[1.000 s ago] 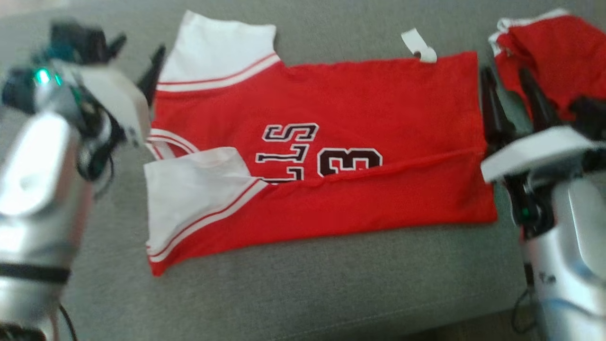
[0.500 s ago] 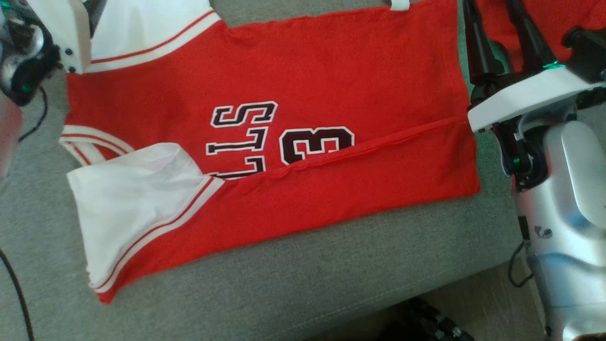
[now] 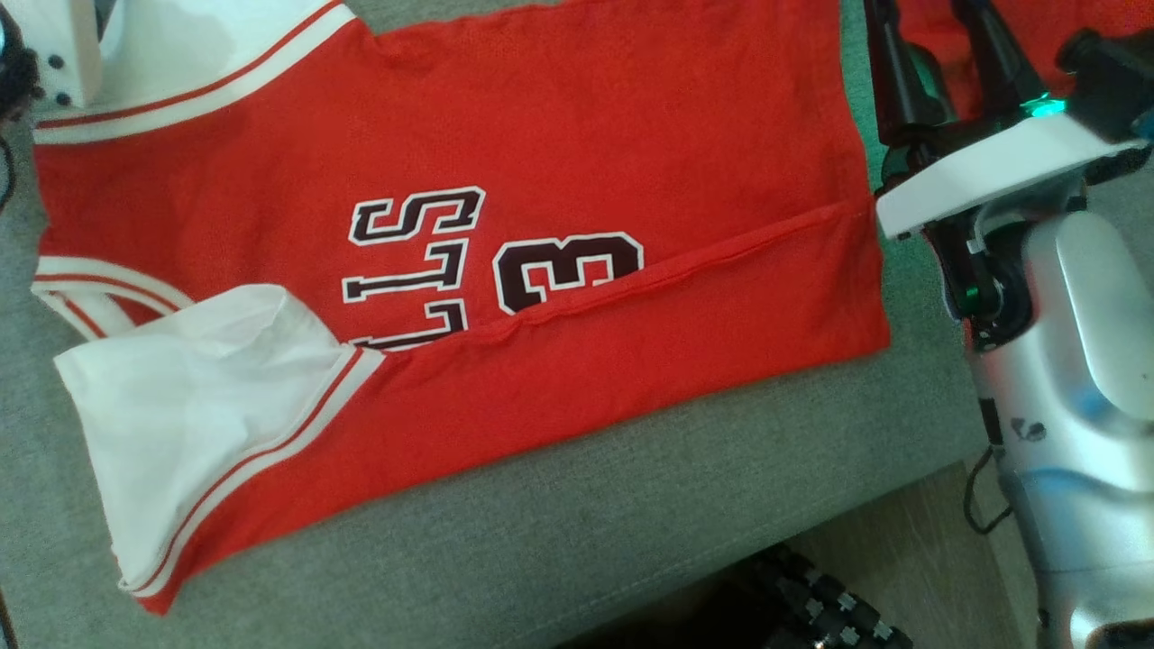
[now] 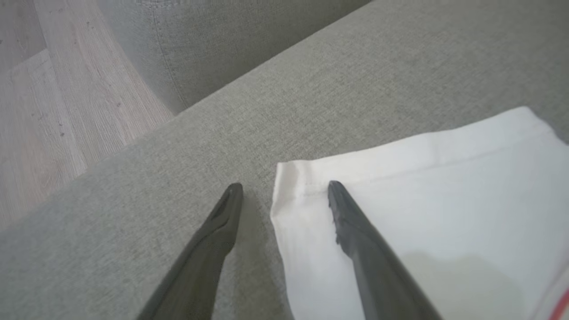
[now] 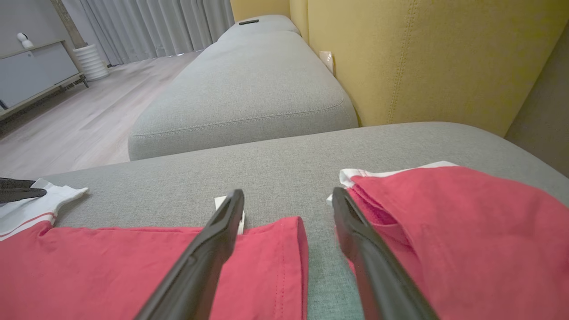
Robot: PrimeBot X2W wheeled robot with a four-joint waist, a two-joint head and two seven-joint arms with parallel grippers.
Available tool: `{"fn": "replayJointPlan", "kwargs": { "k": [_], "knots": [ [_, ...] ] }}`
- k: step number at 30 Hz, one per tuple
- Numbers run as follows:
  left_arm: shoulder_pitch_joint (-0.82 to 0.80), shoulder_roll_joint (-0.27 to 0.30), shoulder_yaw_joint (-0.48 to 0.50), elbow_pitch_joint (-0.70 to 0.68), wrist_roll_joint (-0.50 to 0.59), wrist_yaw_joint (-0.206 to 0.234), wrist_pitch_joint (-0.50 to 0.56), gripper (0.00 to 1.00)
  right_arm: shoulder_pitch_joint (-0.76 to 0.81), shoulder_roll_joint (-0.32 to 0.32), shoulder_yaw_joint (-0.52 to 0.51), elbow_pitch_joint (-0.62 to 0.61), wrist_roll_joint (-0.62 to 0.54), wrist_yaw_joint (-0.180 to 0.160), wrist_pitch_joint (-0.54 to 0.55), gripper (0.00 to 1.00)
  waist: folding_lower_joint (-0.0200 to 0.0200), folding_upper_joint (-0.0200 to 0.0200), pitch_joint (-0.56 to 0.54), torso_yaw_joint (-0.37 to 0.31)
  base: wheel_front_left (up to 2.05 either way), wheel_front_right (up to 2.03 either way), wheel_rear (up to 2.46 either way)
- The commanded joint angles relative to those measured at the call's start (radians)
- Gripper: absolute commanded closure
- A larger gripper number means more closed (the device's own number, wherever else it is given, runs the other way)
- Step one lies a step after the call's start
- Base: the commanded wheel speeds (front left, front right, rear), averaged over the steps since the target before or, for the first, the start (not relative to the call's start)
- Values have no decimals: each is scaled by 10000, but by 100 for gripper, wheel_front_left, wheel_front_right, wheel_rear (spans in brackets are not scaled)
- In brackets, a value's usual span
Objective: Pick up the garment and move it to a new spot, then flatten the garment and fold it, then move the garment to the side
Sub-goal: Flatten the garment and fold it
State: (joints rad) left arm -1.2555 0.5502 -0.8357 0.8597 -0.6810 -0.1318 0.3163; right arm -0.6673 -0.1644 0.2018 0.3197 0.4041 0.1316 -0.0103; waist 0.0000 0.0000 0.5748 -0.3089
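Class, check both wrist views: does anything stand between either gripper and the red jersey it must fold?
Nothing visible does. The left gripper, open, straddles the white sleeve corner; the right gripper, open, hangs over the red jersey hem corner. A second red garment lies beside it, apart from the jersey.

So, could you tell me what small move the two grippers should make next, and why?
Probably lower and close both: the open left gripper straddles a corner of the white sleeve, the open right gripper straddles a hem corner of the jersey.
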Motion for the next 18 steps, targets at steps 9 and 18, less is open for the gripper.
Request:
{"fn": "replayJointPlan", "kwargs": {
  "k": [9, 18],
  "knots": [
    [-661, 612, -908, -494, -1009, 12, 197, 100, -126, -100, 173, -379, -73, -9, -22, 0, 0, 0, 16, 190, 0, 0, 0],
    [-486, -4, -1469, -874, -1580, 12, -1699, 100, -228, -681, -286, 188, -326, -9, 376, 0, 0, 0, -907, 1263, 0, 0, 0]
  ]
}}
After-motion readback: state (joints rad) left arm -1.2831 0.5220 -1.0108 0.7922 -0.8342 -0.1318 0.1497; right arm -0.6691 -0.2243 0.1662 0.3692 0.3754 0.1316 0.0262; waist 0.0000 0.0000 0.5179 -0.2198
